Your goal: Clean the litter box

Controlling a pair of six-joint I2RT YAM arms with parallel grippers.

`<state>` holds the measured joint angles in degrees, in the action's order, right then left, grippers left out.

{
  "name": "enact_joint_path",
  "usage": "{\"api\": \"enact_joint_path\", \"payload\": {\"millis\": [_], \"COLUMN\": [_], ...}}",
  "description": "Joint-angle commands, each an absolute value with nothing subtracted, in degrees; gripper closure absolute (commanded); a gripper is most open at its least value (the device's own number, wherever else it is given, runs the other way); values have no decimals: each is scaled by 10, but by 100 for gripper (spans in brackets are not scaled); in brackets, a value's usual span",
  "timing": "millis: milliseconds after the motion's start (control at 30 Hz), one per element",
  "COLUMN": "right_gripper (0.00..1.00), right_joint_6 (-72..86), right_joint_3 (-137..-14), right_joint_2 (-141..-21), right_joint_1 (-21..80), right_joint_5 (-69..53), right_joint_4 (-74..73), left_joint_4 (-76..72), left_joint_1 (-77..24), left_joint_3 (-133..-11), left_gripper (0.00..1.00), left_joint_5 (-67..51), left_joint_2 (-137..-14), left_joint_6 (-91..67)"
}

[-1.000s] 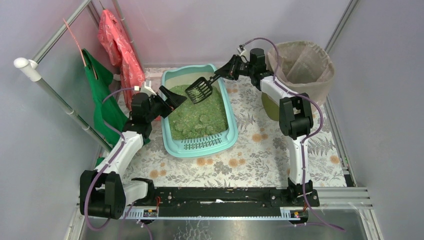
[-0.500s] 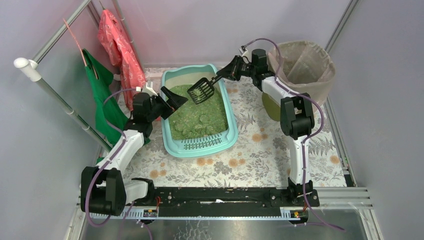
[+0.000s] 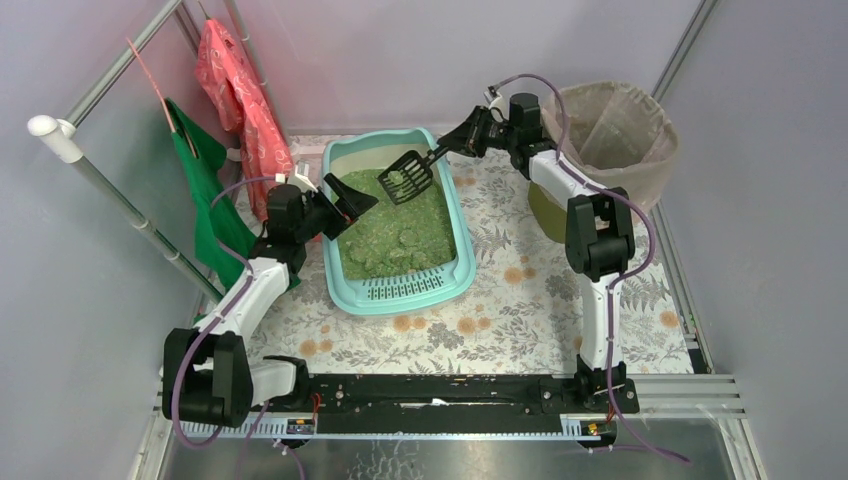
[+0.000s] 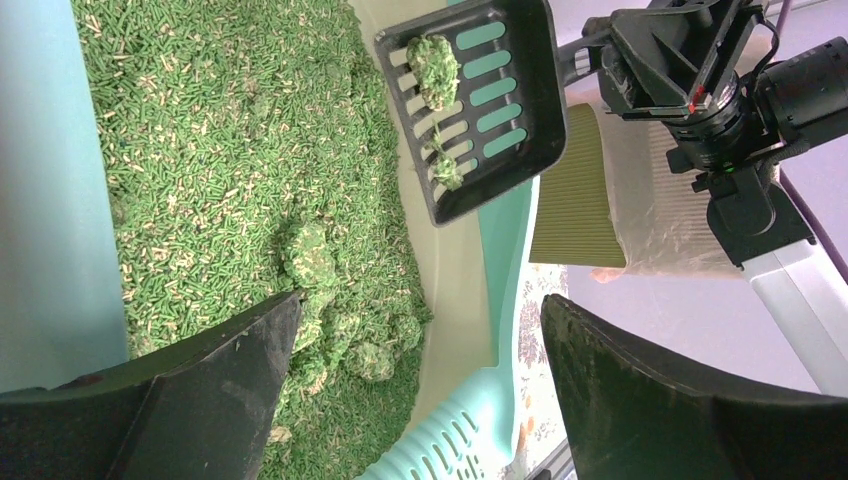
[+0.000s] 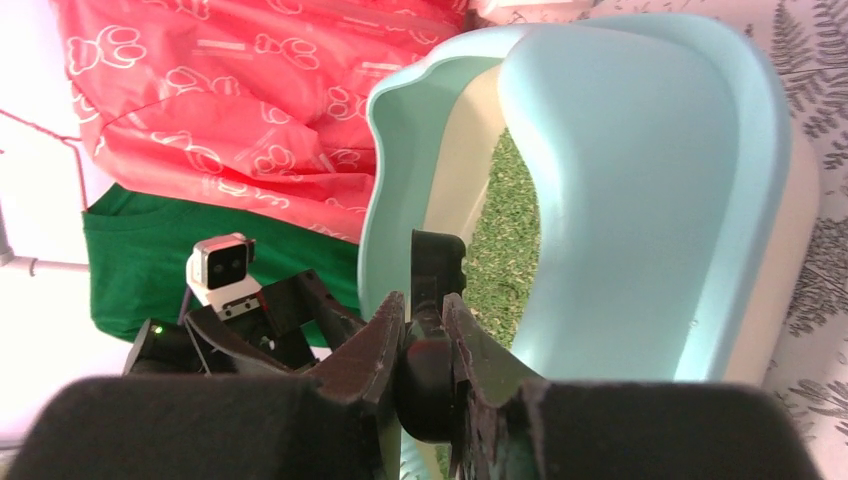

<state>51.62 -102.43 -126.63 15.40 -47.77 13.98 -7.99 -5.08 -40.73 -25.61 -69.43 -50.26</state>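
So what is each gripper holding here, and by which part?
Right gripper grips the scoop by its handle end; left gripper is open, empty.

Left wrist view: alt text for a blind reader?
A black slotted scoop, held by the right gripper, carries green clumps above the litter box. Green litter with more clumps lies below; the open left gripper frames the bottom.

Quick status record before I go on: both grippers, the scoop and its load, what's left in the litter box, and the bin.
right gripper: shut on the scoop handle
scoop: black, slotted, raised over the box's far end
scoop load: large green clump, with a smaller bit below it
left gripper: open, empty, over the box's left side
litter box: green granules, with loose clumps lying in them
bin: bag-lined, right of the box
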Motion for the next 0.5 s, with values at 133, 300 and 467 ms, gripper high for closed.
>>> {"api": "enact_joint_path", "payload": {"millis": [133,300,467], "right_gripper": [100,100,100], "right_joint_6": [528,523,526], "right_joint_3": [-1060,-1080,-1094], "right_joint_2": [-1261,-1278,-1281], "right_joint_1": [171,205,215], "right_joint_5": [-504,-503,-506], "right_joint_4": [161,151,148], "left_joint_4": [-104,-118,-121], "left_joint_1": [-45,-45,-45], "left_joint_3": [-423,-420,-417], "left_gripper": [1,1,1], "left_joint_5": [-273,-277,-277], "left_joint_2": [-695,-705,-702], "left_joint_6": [-499,-507,-509]}}
